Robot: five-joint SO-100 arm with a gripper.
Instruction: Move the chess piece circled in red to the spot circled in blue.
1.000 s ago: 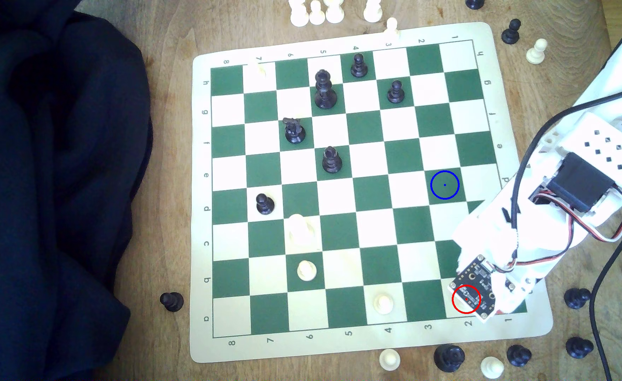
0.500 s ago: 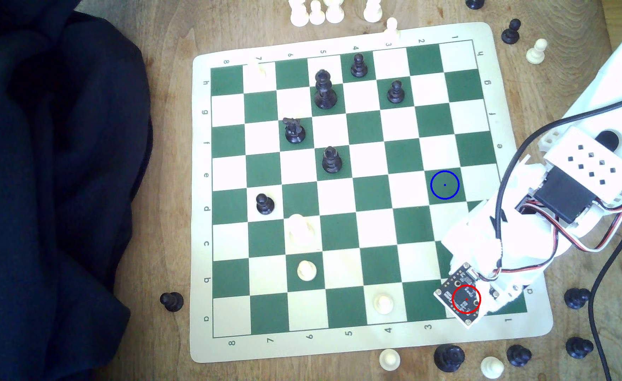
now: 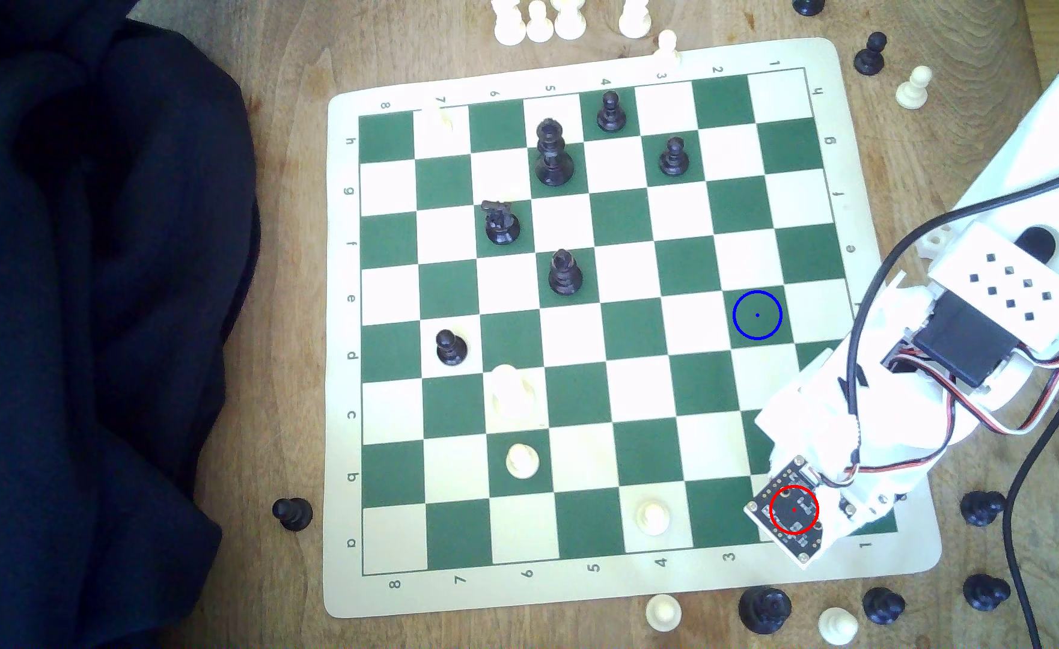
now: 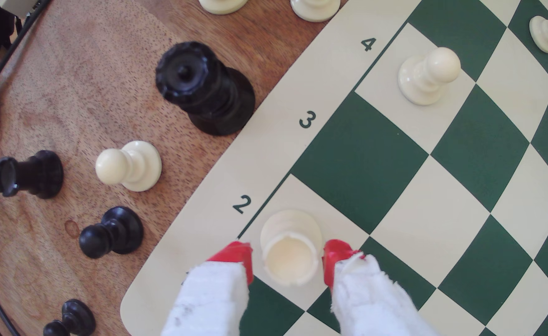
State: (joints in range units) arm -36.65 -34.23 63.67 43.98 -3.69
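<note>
The chess piece circled in red (image 4: 290, 255) is a cream-white piece with a notched flat top, standing upright on the white edge square beside the printed 2. My gripper (image 4: 287, 257) is half open, its red-tipped fingers (image 4: 238, 255) on either side of the piece. In the exterior view the red ring lies over my wrist's circuit board (image 3: 789, 512), which hides the piece. The spot circled in blue (image 3: 757, 315) is a bare dark green square three rows further up the board in that view.
A cream pawn (image 3: 652, 517) stands two squares toward the exterior view's left of the ringed square. Several loose black and cream pieces (image 3: 764, 608) lie on the wood just off the board's near edge. A black cable (image 3: 1014, 530) runs past the arm, and dark cloth (image 3: 90, 312) covers the left.
My wrist has shifted a little toward the exterior view's left, so its circuit board now sits under the red ring. The pieces on the board have not moved.
</note>
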